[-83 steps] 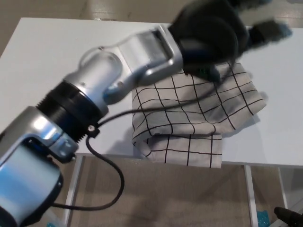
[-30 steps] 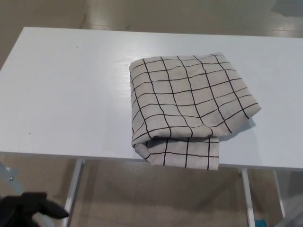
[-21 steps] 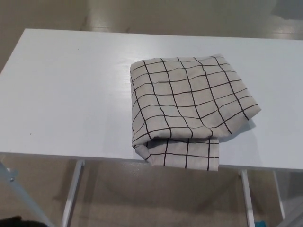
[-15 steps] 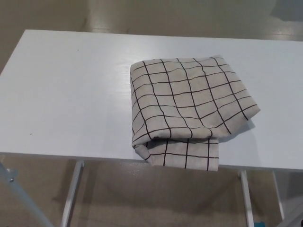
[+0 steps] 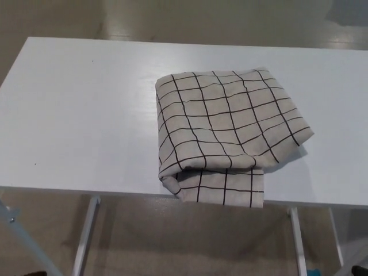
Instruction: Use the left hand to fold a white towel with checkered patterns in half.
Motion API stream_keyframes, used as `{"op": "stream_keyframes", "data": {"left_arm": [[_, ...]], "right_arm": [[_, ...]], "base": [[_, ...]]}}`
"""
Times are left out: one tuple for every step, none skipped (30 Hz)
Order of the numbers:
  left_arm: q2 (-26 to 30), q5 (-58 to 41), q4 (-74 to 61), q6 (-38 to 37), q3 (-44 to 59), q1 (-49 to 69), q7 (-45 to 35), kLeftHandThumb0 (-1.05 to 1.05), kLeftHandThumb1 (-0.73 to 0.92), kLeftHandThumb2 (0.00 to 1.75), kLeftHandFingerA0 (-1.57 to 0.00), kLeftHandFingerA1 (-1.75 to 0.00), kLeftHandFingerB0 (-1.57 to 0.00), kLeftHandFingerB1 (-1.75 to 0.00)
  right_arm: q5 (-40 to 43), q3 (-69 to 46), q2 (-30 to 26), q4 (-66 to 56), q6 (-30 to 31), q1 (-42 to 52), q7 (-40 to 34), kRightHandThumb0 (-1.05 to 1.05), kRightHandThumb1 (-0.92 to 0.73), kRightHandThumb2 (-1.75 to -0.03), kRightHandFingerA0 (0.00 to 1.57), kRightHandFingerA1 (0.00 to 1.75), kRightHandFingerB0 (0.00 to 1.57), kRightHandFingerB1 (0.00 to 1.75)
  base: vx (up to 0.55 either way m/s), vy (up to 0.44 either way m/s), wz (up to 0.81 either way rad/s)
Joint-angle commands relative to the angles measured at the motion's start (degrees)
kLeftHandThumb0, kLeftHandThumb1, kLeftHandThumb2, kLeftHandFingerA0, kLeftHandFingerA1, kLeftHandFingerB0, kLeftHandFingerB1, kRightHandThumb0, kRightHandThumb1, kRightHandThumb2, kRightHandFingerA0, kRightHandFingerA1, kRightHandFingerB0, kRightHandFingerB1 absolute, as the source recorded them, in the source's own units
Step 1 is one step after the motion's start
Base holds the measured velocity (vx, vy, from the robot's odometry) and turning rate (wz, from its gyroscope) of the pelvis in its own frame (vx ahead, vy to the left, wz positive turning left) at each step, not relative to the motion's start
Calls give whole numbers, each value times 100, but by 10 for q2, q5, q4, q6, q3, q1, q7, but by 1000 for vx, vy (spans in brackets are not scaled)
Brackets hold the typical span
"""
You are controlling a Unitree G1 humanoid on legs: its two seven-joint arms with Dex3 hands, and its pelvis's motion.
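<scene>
The white towel with a black checkered pattern lies folded on the white table, right of the middle. Its upper layer rests over a lower layer, whose near edge sticks out and hangs slightly past the table's front edge. Only the dark tips of my hands show at the bottom corners of the head view.
The table's front edge runs across the lower part of the picture, with metal legs and beige floor below it. A slanted metal bar shows at the bottom left.
My left arm, which reached over the towel 2.8 s ago, has withdrawn to the edge of view. The towel lies still; the picture has shifted only slightly.
</scene>
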Motion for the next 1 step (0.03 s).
{"op": "stream_keyframes", "data": {"left_arm": [[1,-12,3,-22,-9,3,-12,-71,52,93,-32,-49,-42,-52]], "right_arm": [[-2,2,-6,12,7,3,-2,-45,-75,-63,41,40,44,39]], "base": [[0,0,0]]}}
